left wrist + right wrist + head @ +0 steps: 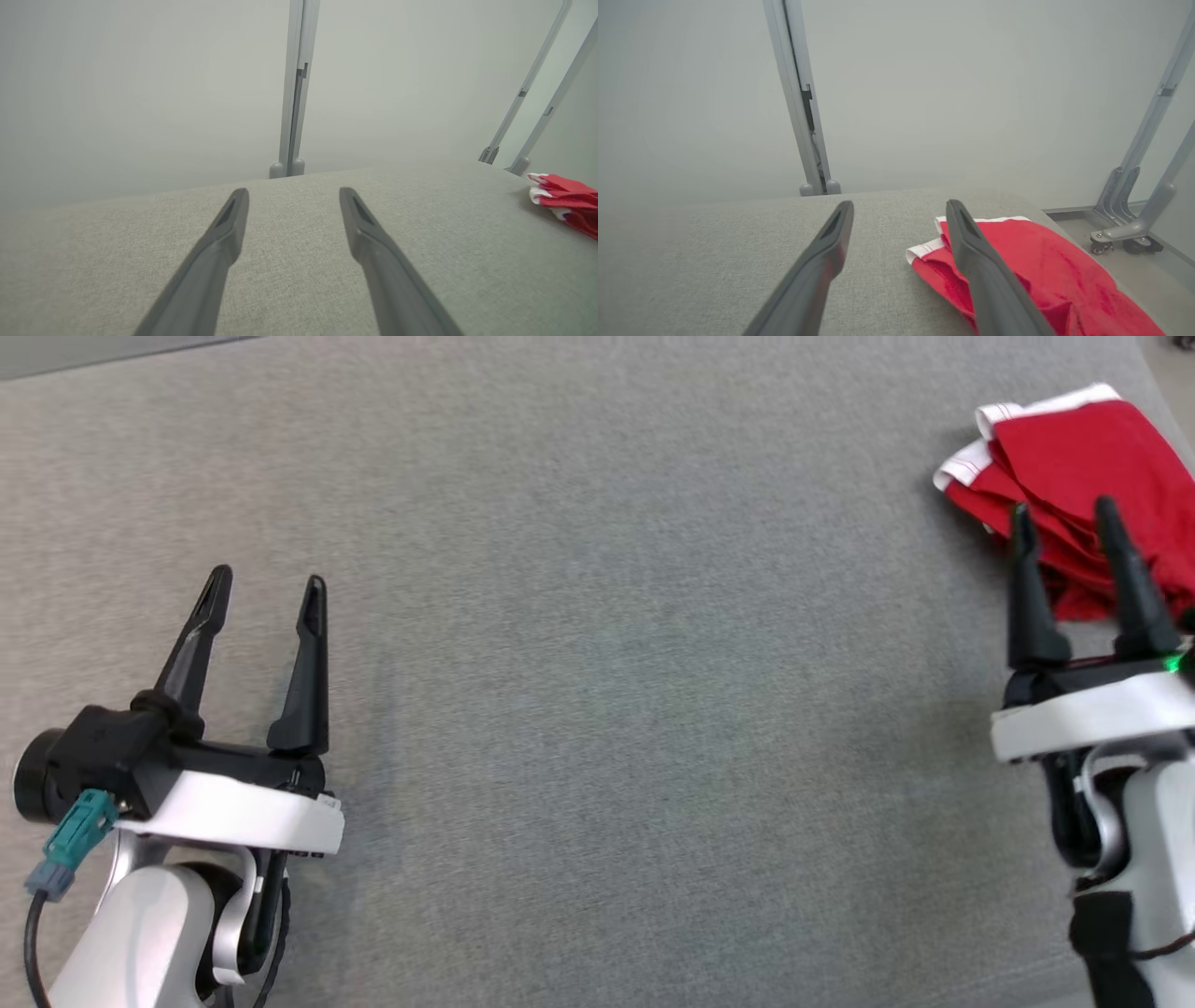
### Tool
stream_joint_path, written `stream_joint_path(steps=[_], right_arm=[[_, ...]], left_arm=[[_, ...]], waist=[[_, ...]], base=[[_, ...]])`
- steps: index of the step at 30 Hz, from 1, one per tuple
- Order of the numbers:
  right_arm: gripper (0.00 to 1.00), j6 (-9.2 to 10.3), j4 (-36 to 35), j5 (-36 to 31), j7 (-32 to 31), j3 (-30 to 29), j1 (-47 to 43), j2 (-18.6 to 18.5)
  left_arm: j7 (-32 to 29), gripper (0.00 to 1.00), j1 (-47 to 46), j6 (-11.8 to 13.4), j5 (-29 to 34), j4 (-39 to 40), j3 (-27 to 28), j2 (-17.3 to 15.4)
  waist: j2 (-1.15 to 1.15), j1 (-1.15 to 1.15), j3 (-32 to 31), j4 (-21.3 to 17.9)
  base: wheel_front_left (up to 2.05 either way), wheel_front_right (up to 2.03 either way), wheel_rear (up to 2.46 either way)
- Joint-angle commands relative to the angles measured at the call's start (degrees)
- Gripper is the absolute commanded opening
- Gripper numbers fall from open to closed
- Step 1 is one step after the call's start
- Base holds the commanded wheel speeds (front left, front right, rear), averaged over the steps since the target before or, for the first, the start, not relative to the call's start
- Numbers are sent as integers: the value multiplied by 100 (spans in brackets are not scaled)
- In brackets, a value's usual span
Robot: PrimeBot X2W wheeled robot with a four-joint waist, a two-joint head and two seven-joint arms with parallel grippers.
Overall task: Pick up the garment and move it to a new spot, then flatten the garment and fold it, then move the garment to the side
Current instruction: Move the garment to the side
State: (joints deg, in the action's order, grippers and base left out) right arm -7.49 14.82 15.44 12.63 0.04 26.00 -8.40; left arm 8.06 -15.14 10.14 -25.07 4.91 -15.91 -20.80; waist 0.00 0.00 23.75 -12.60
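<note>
Right gripper (899,210) is spread wide over the grey table (738,261), with the red garment (1045,266) bunched under its right finger.

Grey fabric surface (597,709), crumpled red garment (1074,467) on it

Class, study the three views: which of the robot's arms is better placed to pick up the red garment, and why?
Right. The right end effector, open, hangs at the near edge of the red garment. The left end effector, also open, sits far off across the grey surface.
</note>
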Motion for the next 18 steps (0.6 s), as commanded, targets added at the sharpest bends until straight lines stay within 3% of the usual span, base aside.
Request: stream_joint_path(steps=[1, 9, 18], right_arm=[[100, -1, -116, -87, -46, 2, -144, 47], [100, -2, -663, -368, -372, 121, -677, 377], [100, -2, -891, -459, -626, 199, -1211, 496]], left_arm=[[66, 100, 75, 9, -56, -55, 47, 9], [356, 100, 464, 148, -287, -393, 226, 192], [414, 100, 970, 204, -433, -470, 264, 191]], waist=[[0, 0, -256, 267], [0, 0, -820, 798], [0, 0, -1340, 1065]], base=[[0, 0, 0], [0, 0, 0], [0, 0, 0]])
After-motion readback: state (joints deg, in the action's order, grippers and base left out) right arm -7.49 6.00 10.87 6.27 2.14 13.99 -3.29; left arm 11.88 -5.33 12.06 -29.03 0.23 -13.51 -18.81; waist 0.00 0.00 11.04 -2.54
